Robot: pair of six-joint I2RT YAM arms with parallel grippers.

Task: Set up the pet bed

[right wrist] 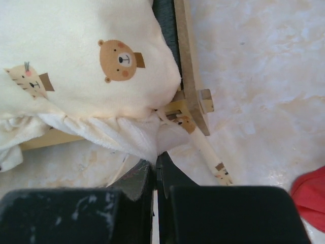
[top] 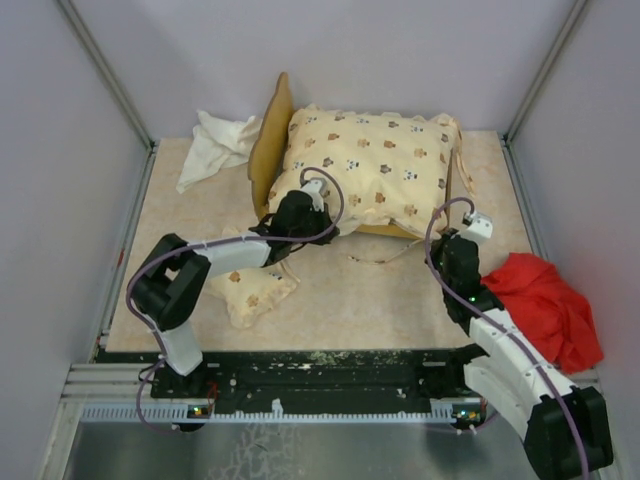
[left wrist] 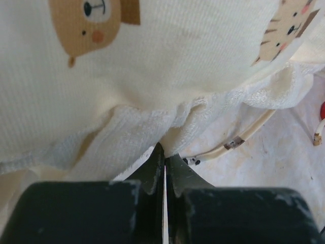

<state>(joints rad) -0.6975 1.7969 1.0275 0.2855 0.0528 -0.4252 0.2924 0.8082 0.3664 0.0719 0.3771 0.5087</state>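
Observation:
The cream animal-print cushion [top: 375, 165] lies askew over the light-yellow wooden bed frame [top: 270, 140], whose headboard stands at the left. My left gripper [top: 297, 218] is at the cushion's near edge, left of its middle. In the left wrist view it [left wrist: 165, 155] is shut on a fold of the cushion's [left wrist: 177, 61] white fleecy edge. My right gripper [top: 462, 238] is at the near-right corner. There it [right wrist: 156, 160] is shut on the cushion's [right wrist: 86, 61] fleecy hem, beside the frame's side rail [right wrist: 190, 76]. The matching small pillow [top: 250, 290] lies on the table under my left arm.
A plain white cloth [top: 215, 145] lies crumpled at the back left behind the headboard. A red cloth [top: 545, 300] is heaped at the right by my right arm, its edge [right wrist: 310, 198] showing near the right gripper. A cushion tie string [left wrist: 244, 136] trails on the table.

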